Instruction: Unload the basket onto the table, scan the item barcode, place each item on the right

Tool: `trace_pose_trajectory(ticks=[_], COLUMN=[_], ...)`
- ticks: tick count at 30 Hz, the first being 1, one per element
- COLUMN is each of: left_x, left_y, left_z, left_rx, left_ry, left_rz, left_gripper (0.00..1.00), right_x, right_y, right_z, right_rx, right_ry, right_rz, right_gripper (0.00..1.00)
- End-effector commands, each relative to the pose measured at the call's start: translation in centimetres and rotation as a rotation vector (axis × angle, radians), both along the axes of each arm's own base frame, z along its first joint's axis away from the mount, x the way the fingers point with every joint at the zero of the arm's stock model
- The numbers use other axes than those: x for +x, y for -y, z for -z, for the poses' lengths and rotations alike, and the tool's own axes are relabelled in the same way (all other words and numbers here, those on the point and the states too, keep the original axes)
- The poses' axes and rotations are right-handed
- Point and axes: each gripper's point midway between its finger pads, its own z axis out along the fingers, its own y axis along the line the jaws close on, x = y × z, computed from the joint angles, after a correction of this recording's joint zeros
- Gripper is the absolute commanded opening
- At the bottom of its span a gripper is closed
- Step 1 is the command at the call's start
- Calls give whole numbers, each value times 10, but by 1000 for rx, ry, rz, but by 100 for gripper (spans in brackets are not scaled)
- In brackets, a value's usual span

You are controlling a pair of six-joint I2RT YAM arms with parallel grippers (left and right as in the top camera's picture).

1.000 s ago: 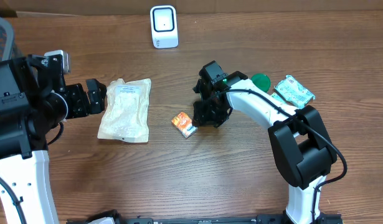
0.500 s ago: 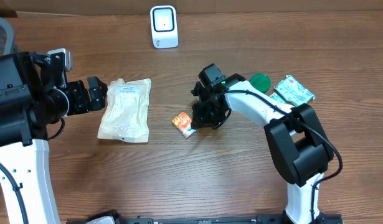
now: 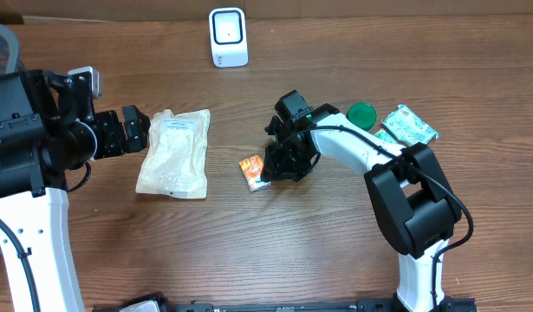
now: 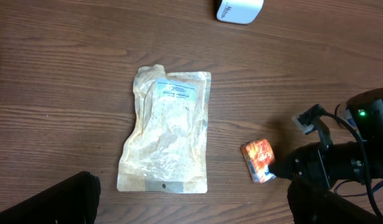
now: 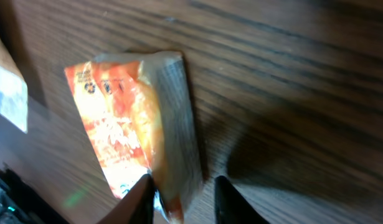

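A small orange snack packet (image 3: 251, 170) lies on the wooden table, also in the left wrist view (image 4: 258, 160). My right gripper (image 3: 268, 169) is down at its right end. In the right wrist view the packet (image 5: 129, 124) has its end between the narrowly open jaws of the right gripper (image 5: 182, 199). The left finger touches the packet; a gap shows at the right finger. The white scanner (image 3: 228, 36) stands at the table's back edge. My left gripper (image 3: 136, 130) hovers wide open beside a beige pouch (image 3: 173, 153), holding nothing.
The beige pouch (image 4: 168, 130) lies flat left of the packet. A green round lid (image 3: 362, 113) and a green-and-white packet (image 3: 409, 125) lie at the right, behind the right arm. The scanner's corner (image 4: 238, 9) shows at the top of the left wrist view.
The right gripper has shifted slightly left onto the orange packet, and the packet has slid a little left and turned. The left arm has barely moved.
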Motion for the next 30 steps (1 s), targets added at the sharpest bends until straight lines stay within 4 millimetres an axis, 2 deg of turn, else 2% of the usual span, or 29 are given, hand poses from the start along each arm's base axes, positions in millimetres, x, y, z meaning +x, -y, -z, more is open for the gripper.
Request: trace_pose_trajectory(ticks=[1, 4, 6, 9, 11, 12, 14, 16, 17, 20, 22, 26, 30], left_x=[3, 3, 3, 3, 3, 3, 3, 3, 3, 3, 3, 3, 3], left_y=[-2, -2, -3, -4, -5, -6, -7, -7, -7, -7, -7, -7, -7], left_z=[-7, -7, -7, -7, -7, -6, -6, -6, -6, -6, -6, -6, -6], left_rx=[13, 14, 17, 23, 25, 32, 37, 37, 37, 37, 37, 37, 37], left_ry=[23, 26, 26, 25, 23, 21, 20, 20, 20, 20, 20, 20, 20], left_rz=[5, 5, 3, -1, -3, -7, -11, -11, -11, -11, -11, -11, -11], left_gripper=[100, 100, 100, 99, 99, 100, 99, 99, 100, 100, 99, 100, 99], right_x=[-2, -4, -6, -6, -3, -1, 7, 14, 20, 31, 34, 35, 38], right_y=[-3, -4, -5, -10, -14, -18, -27, -26, -22, -5, 10, 36, 38], right_z=[6, 11, 13, 7, -5, -19, -68, -113, -142, -209, -245, -291, -298], right_rx=[-15, -17, -17, 18, 76, 138, 333, 489, 584, 814, 929, 1090, 1086], right_ry=[-43, -57, -58, -64, -64, -61, -53, -40, -19, 56, 84, 61, -13], right_rz=[68, 97, 97, 87, 75, 55, 25, 19, 15, -20, -33, -76, -41], right_gripper=[22, 18, 5, 4, 4, 4, 4, 4, 4, 4, 4, 4, 4])
